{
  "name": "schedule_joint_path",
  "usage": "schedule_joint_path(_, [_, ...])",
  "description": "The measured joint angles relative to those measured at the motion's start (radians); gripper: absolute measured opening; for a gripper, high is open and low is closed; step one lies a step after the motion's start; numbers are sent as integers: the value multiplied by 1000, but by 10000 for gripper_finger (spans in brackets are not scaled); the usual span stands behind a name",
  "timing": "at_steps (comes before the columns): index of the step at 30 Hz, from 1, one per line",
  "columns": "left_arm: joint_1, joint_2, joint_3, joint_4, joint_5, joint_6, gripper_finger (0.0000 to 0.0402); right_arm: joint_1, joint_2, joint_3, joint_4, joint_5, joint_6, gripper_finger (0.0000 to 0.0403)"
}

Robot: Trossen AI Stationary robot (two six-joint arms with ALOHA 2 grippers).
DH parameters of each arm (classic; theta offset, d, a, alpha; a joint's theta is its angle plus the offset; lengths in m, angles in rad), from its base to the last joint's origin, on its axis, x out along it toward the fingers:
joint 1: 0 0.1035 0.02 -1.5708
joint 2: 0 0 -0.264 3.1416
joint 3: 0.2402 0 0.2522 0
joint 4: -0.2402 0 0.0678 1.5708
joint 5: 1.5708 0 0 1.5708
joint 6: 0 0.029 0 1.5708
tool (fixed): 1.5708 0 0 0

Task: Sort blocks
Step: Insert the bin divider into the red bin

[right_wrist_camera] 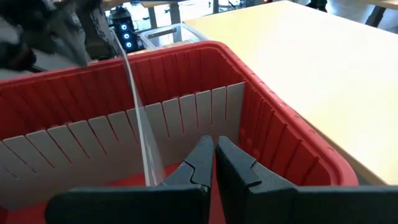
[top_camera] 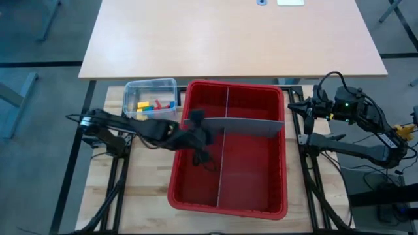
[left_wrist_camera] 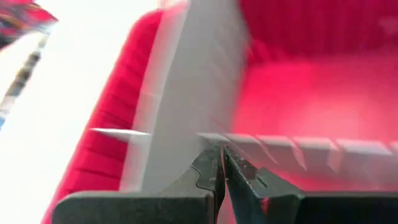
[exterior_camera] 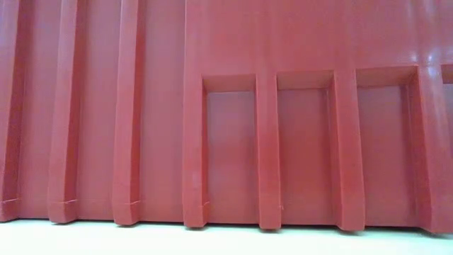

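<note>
Above a grey divider panel in the red bin, the left gripper is shut and empty; farther left, the blocks in a clear tub look light, rigid, pinchable across flat faces. Right gripper, fingers together, idles.

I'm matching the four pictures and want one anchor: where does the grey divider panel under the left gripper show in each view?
High view: grey divider panel lies crosswise in the red bin, left gripper shut above it.
Low view: not in it; only the bin's ribbed outer wall.
Left wrist view: blurred, upright beyond the fingers.
Right wrist view: thin, edge-on, rising from the bin.
Shared landmark: the red bin.
</note>
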Motion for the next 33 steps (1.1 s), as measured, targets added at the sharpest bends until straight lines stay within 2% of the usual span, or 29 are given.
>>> schedule_joint_path(3, [19,-38,0,82,-92,-1,0,0,0,0,0,1,0,0])
schedule_joint_path(6, [56,-50,0,142,-132,-1,0,0,1,-2,0,1,0,0])
schedule_joint_path(15, [124,8,0,320,-134,-19,0,0,13,-6,1,1,22,0])
schedule_joint_path(23, [122,67,0,332,-131,-154,0,0,-14,-5,16,53,36,0])
schedule_joint_path(33, [122,85,-14,329,-132,-205,0,0,-13,-5,16,53,35,0])
